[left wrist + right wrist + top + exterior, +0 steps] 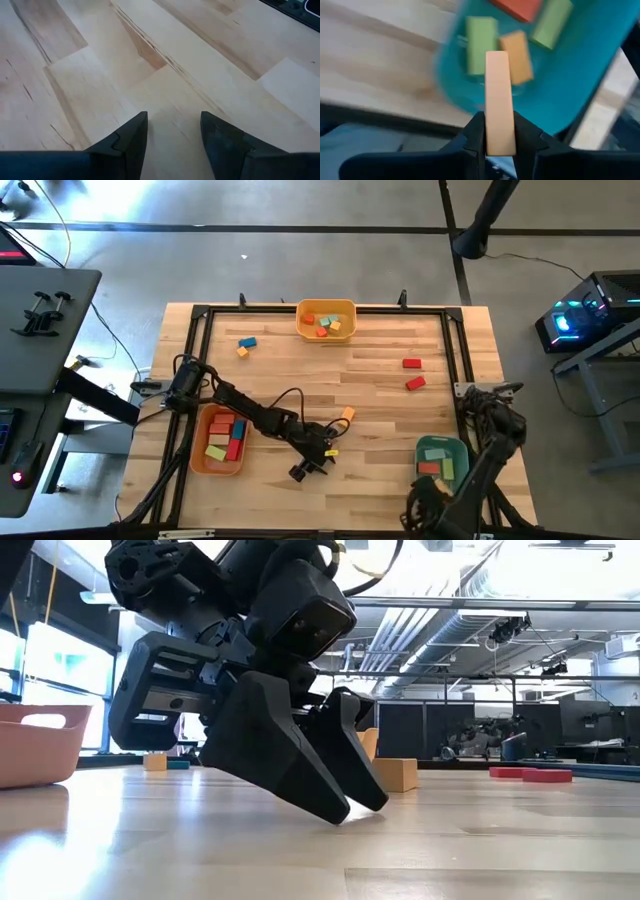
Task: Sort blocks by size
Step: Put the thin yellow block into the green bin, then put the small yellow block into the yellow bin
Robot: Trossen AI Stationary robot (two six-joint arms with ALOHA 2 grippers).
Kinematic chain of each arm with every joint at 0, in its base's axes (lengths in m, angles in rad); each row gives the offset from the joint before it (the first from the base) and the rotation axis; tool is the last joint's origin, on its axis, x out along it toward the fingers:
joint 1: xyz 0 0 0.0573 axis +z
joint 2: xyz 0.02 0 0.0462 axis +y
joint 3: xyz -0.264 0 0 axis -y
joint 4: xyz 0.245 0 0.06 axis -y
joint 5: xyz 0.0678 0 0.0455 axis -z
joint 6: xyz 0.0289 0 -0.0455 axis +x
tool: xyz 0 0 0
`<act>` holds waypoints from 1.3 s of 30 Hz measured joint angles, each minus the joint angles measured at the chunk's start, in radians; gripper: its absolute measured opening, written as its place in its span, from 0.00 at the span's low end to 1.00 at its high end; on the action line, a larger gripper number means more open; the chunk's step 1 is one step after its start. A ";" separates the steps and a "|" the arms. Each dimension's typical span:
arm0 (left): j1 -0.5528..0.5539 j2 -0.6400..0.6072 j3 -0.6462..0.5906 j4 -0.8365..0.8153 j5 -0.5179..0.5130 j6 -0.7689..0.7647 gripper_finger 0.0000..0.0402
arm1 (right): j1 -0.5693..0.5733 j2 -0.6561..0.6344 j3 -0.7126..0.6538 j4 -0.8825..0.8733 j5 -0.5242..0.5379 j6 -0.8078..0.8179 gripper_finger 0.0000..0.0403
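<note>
Holding a long pale orange block (499,100) between its two fingers, right pincer (499,145) above the teal bin (580,70) at the near right corner of the surface (370,395). Inside that bin: a green block (480,44), an orange block (517,56), a red block (517,7) and another green one (551,23). Reaching low over the near middle of the surface, left pincer (172,132), fingers apart, nothing between them, tips at the bare wood. Just beside it, an orange block (347,414). Two red blocks (412,373) lying loose toward the right side; a blue block (247,341) and a small orange one (242,352) toward the far left. More blocks inside the orange bin (196,452) at the near left and the yellow bin (349,311) at the far edge.
</note>
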 joint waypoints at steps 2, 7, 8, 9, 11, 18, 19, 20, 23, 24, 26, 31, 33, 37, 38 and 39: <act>0.000 0.000 0.000 0.001 0.000 0.000 0.42 | 0.014 0.000 -0.060 0.002 -0.033 0.036 0.14; 0.000 0.000 0.000 -0.001 0.000 -0.002 0.42 | 0.013 0.001 -0.153 0.010 -0.016 0.069 0.15; 0.000 -0.002 0.000 -0.006 0.000 -0.002 0.42 | 0.007 0.001 -0.161 0.015 -0.009 0.064 0.16; 0.000 -0.007 0.000 -0.013 0.000 -0.002 0.42 | 0.001 0.001 -0.166 0.015 -0.002 0.059 0.17; 0.002 -0.027 -0.001 -0.030 -0.003 -0.003 0.42 | -0.010 0.001 -0.176 0.016 -0.001 0.036 0.19; 0.033 -0.120 -0.001 -0.074 -0.047 -0.003 0.42 | -0.026 0.000 -0.190 0.027 -0.015 -0.017 0.30; 0.036 -0.139 -0.001 -0.091 -0.072 -0.001 0.42 | -0.026 -0.002 -0.190 0.032 -0.026 -0.016 0.32; 0.040 -0.161 -0.001 -0.117 -0.106 0.007 0.42 | -0.025 -0.008 -0.190 0.034 -0.032 -0.015 0.35; 0.051 -0.235 -0.001 -0.242 -0.224 0.036 0.42 | -0.021 -0.034 -0.189 0.029 -0.012 -0.018 0.46; 0.054 -0.261 -0.001 -0.285 -0.268 0.042 0.42 | -0.019 -0.046 -0.189 0.023 0.002 -0.017 0.49; 0.061 -0.317 -0.001 -0.357 -0.348 0.043 0.42 | -0.016 -0.078 -0.189 0.000 0.003 -0.002 0.55; 0.091 -0.463 -0.039 -0.451 -0.434 0.041 0.42 | 0.003 -0.176 -0.189 0.001 0.170 0.069 0.61; 0.106 -0.530 -0.087 -0.456 -0.436 0.023 0.42 | 0.014 -0.196 -0.189 0.001 0.386 0.048 0.61; 0.140 -0.676 -0.189 -0.452 -0.499 -0.052 0.42 | 0.028 -0.186 -0.191 0.011 0.909 -0.128 0.61; 0.150 -0.707 -0.212 -0.453 -0.534 -0.075 0.42 | 0.025 -0.183 -0.195 0.025 1.023 -0.168 0.61; 0.160 -0.737 -0.234 -0.456 -0.574 -0.102 0.42 | 0.019 -0.182 -0.203 0.046 1.116 -0.206 0.61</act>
